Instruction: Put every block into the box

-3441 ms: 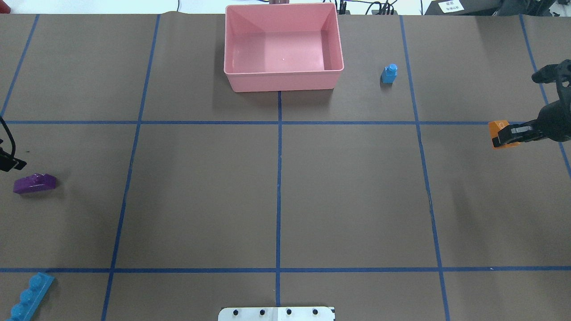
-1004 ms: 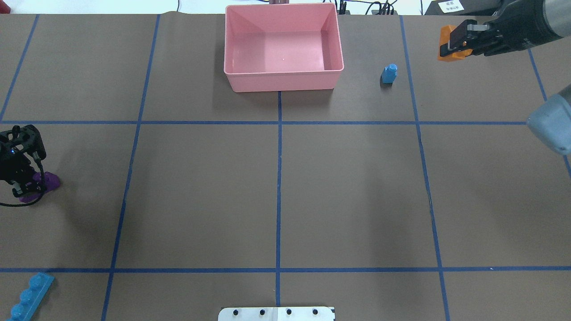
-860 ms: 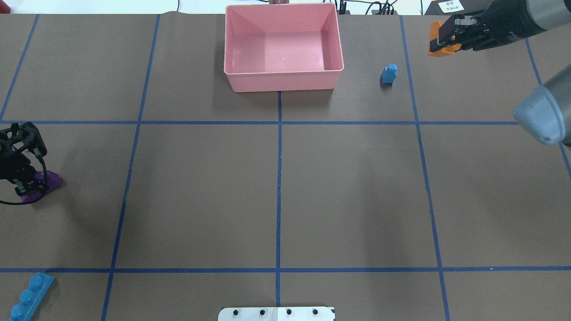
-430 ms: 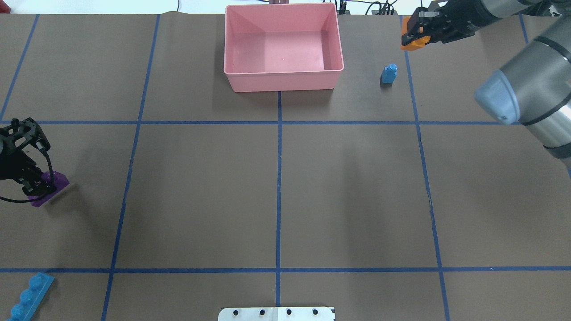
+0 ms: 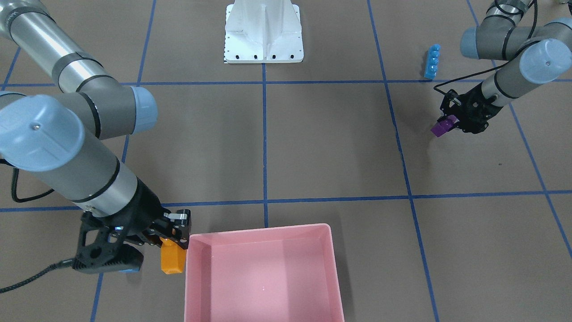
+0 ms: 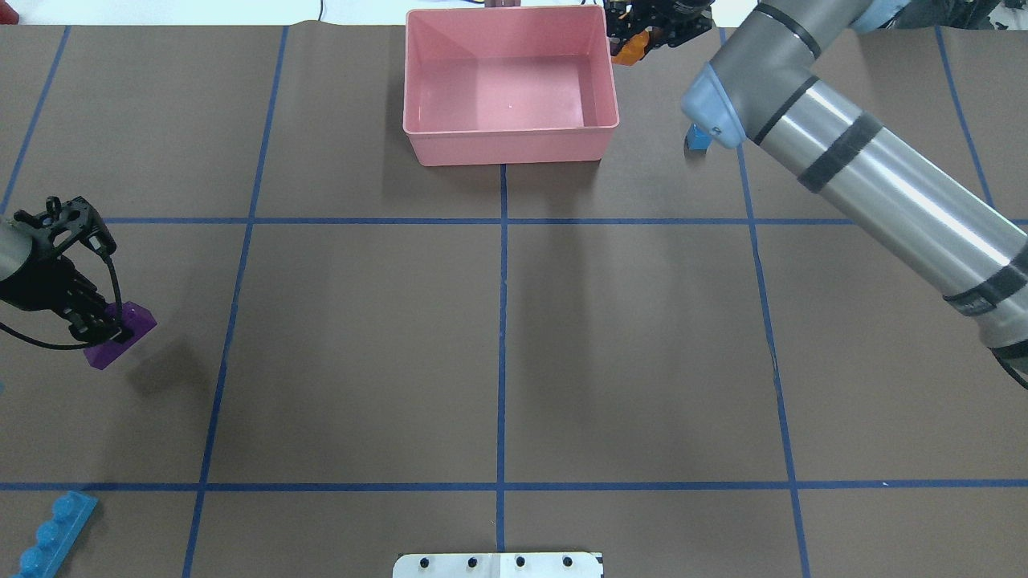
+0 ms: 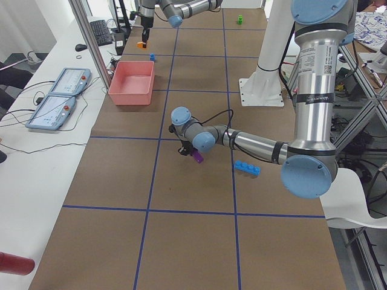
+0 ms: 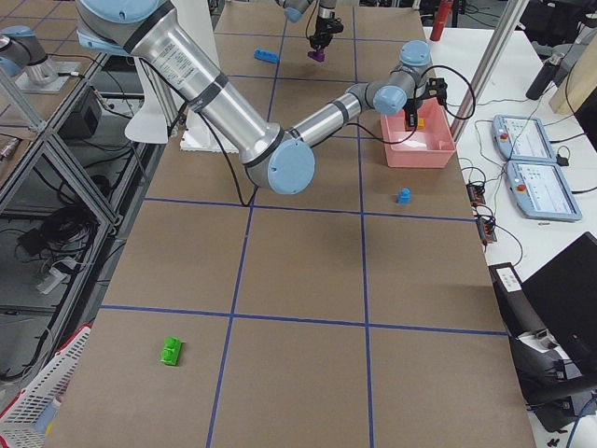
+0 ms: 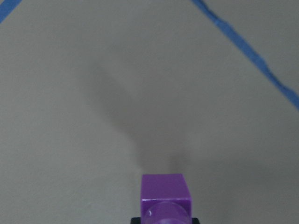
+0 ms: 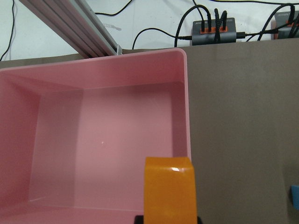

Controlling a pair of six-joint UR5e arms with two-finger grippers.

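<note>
- Right gripper [image 5: 175, 243] clamps the orange wedge [image 5: 173, 261] just beside the rim of the pink box [image 5: 263, 229].
- Left gripper [image 6: 107, 327] holds the purple curved wedge [image 6: 140, 319] above the table [image 6: 498, 361].

Bright, even overhead light; soft shadows; all views sharp.

The left hand [image 7: 194, 153] grips the purple wedge [image 7: 199, 158]; the long blue block [image 7: 247, 167] lies on the tabletop [image 7: 181, 235] at its three o'clock.

box [image 6: 511, 148] pink; wedge [image 5: 173, 260] orange; curved wedge [image 6: 120, 335] purple; tape grid [image 6: 503, 321] blue
</note>
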